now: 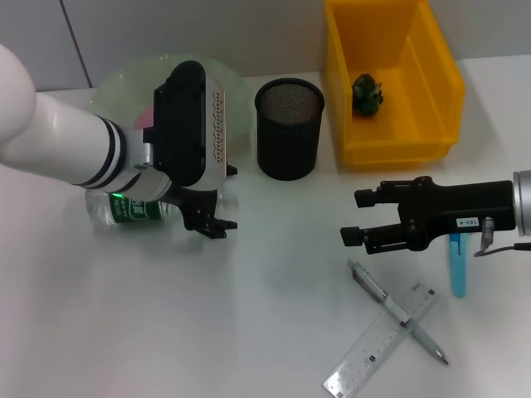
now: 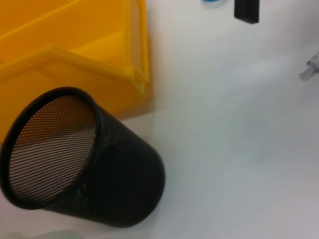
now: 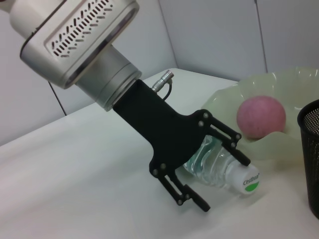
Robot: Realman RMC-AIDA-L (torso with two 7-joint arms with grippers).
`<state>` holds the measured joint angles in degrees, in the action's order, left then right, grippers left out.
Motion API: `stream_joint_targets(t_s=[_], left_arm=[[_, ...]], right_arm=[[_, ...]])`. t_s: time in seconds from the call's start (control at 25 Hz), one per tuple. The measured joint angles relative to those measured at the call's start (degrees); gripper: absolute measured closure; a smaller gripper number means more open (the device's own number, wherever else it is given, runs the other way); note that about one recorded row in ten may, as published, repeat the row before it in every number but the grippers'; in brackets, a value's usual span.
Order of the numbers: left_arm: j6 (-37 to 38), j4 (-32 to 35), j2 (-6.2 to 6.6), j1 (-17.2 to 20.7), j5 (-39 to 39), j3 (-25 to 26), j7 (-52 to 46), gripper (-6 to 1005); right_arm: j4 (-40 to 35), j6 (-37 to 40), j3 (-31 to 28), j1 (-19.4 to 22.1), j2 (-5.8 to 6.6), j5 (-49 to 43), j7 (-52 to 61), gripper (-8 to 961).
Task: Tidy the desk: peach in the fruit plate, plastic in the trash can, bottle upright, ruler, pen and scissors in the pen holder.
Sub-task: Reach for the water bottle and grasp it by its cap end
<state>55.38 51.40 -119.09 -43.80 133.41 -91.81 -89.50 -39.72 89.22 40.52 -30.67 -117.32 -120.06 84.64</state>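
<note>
Bottle [image 3: 219, 167] lies on its side on the table [image 1: 249, 315], against the fruit plate [image 3: 279, 84] where the peach [image 3: 260, 117] already sits. My left claw [image 3: 212, 167] is spread around it, not closed. I fear the round body rolls away when the fingers close. My right claw [image 1: 353, 217] hovers spread near the pen [image 1: 398, 311], ruler [image 1: 382, 340] and scissors [image 1: 457, 265]. The pen holder [image 1: 288, 128] stands close.
</note>
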Motion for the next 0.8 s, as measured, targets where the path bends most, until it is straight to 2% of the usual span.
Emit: stream_joint_targets(t_s=[0.16,0.52,0.8], left_arm=[[1.55,1.08,0.05,0.23,-0.38,0.28,-0.56,184],[-3.82,0.01,0.01,0.40,-1.07,-0.59,-0.03,184],[-4.61,-1.23,0.00,0.38,-1.31,-1.18,0.01,185]], right_arm=[[-0.01,0.12,0.00,0.00,-0.01,0.01,0.00,143],[-0.01,0.17,-0.01,-0.12,-0.01,0.01,0.00,143],[-0.01,0.27,0.00,-0.17,-0.01,0.01,0.00,143]])
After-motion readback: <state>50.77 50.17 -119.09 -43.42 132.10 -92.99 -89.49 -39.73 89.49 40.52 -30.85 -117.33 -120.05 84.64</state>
